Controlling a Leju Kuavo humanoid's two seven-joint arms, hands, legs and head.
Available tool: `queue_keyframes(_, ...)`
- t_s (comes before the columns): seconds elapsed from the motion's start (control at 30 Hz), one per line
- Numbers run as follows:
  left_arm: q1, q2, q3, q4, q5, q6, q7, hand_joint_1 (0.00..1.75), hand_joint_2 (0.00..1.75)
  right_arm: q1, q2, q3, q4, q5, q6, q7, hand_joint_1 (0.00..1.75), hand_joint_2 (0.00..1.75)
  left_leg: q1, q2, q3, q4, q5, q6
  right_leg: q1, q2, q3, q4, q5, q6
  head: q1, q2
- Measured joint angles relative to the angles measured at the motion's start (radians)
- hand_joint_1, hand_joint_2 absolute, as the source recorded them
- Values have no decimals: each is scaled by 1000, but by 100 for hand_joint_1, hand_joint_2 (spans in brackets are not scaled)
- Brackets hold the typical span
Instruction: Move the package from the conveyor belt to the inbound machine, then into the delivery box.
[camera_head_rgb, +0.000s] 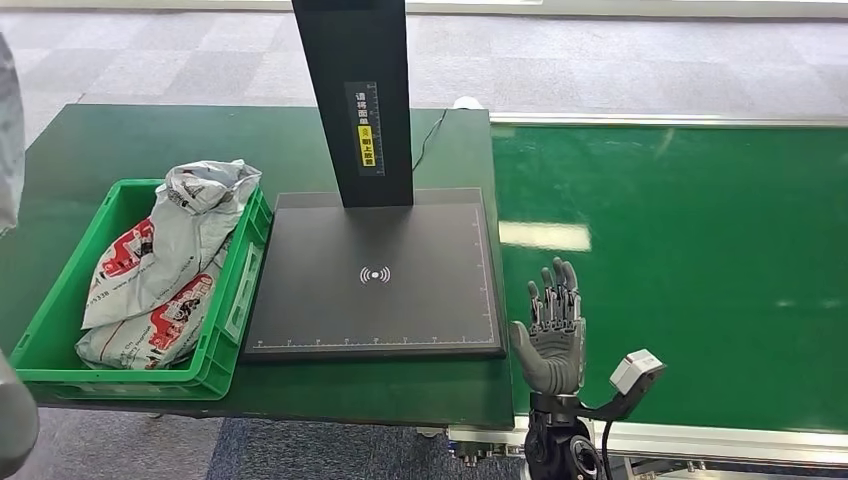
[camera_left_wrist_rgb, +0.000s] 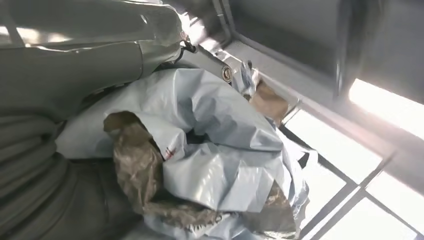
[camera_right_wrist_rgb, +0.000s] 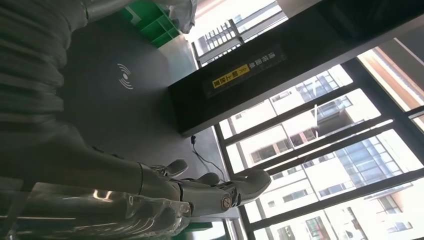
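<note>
On the bench's (camera_head_rgb: 440, 395) left end stood a green delivery box (camera_head_rgb: 225, 330), its long side just beside the inbound machine. Inside the box lay two grey packages (camera_head_rgb: 160, 270) with red print, crumpled, one overlapping the other, the upper end rising above the far rim. At bench centre sat the inbound machine (camera_head_rgb: 375, 275): a flat black plate bearing a white wireless mark, with a black upright column (camera_head_rgb: 358, 90) at its far edge carrying a yellow-and-white label. A thin black cable (camera_head_rgb: 428, 140) ran from the column toward the bench's far edge. To the right of the bench lay the green conveyor belt (camera_head_rgb: 690, 260). The right hand (camera_head_rgb: 552, 335) was raised at the belt's near left corner, released, fingers spread upward, palm showing, grasping nothing. The left hand (camera_left_wrist_rgb: 35, 175), seen in its wrist view, held a crumpled grey package (camera_left_wrist_rgb: 215, 160).
</note>
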Motion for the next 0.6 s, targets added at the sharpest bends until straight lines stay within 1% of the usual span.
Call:
queue_keyframes(0.1, 100, 41, -46, -37, -170, -30, 34, 175, 175, 16, 1, -9, -13, 7, 3, 4, 0, 175, 0, 2, 0, 0, 0, -1, 0, 2, 0, 0, 0, 0, 0, 0)
queue_keyframes(0.27, 350, 76, -81, -157, -455, -93, 109, 175, 175, 41, 7, -29, -41, 22, 19, 9, 0, 175, 0, 3, 0, 0, -1, -1, 0, 3, -1, 0, -1, 0, 1, 0)
queue_keyframes(0.37, 484, 90, -88, -226, -540, -120, 136, 175, 175, 53, 10, -41, -56, 26, 22, 13, 0, 175, 0, 4, 0, 0, -2, -2, 0, 4, -2, 0, -1, 0, 2, 0)
queue_keyframes(0.47, 558, 99, -88, -275, -560, -131, 143, 175, 175, 58, 14, -48, -65, 28, 23, 15, 0, 175, 0, 3, -1, 0, -2, -2, 0, 3, -2, 0, -1, 0, 2, 0)
queue_keyframes(0.6, 594, 108, -87, -309, -566, -143, 143, 175, 175, 59, 16, -55, -70, 28, 23, 16, 0, 175, 0, 3, 0, 0, -2, -1, 0, 3, -1, 0, -1, 0, 1, 0)
